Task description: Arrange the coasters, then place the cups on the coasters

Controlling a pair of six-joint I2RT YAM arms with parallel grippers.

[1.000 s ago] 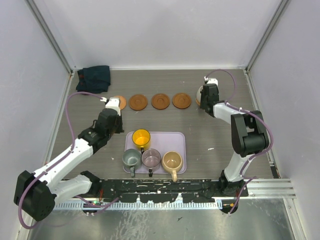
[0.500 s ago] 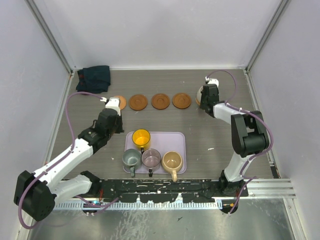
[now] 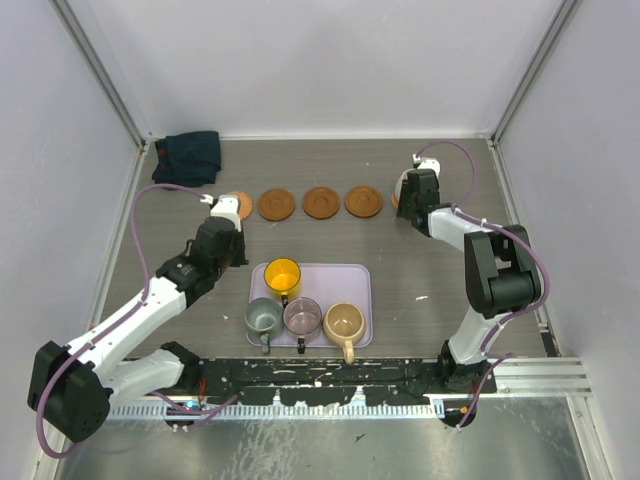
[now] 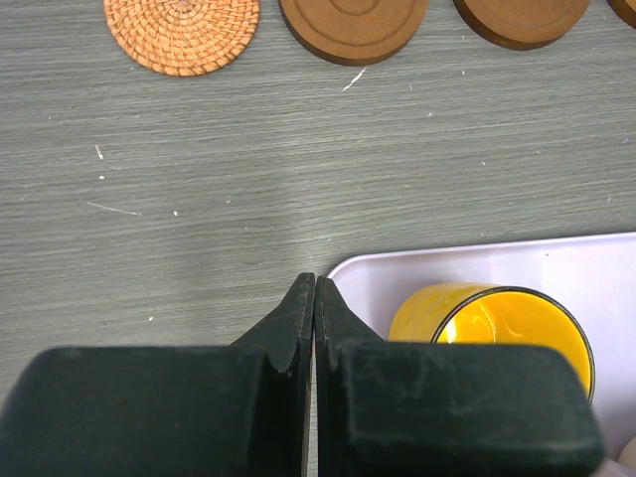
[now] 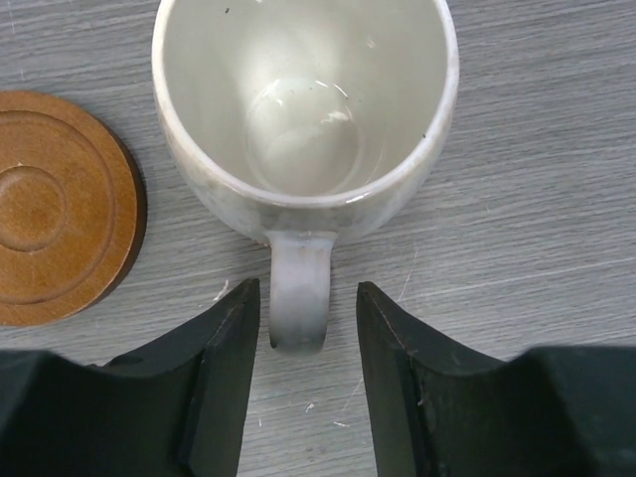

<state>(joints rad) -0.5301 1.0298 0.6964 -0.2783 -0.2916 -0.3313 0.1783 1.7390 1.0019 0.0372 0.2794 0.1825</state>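
The cream-white cup (image 5: 303, 99) stands upright on an orange-tan coaster, its handle (image 5: 298, 298) pointing at my right gripper (image 5: 303, 298). That gripper is open, with a gap between the handle and each finger. In the top view my right gripper (image 3: 411, 194) covers most of this cup (image 3: 398, 186), and an orange sliver shows at the cup's left edge. Three brown coasters (image 3: 276, 204) (image 3: 321, 202) (image 3: 363, 201) and a woven tan one (image 4: 182, 30) lie in a row. My left gripper (image 4: 314, 290) is shut and empty above the tray's corner, beside the yellow cup (image 4: 497, 333).
The lilac tray (image 3: 355, 275) near the front holds the yellow cup (image 3: 283, 273), a grey-green cup (image 3: 263, 316), a purplish cup (image 3: 302, 315) and a tan cup (image 3: 344, 321). A dark folded cloth (image 3: 188, 155) lies at the back left. Walls close in on three sides.
My right gripper's jaws have spread apart and let go of the cream-white cup's handle. The left arm has not moved.
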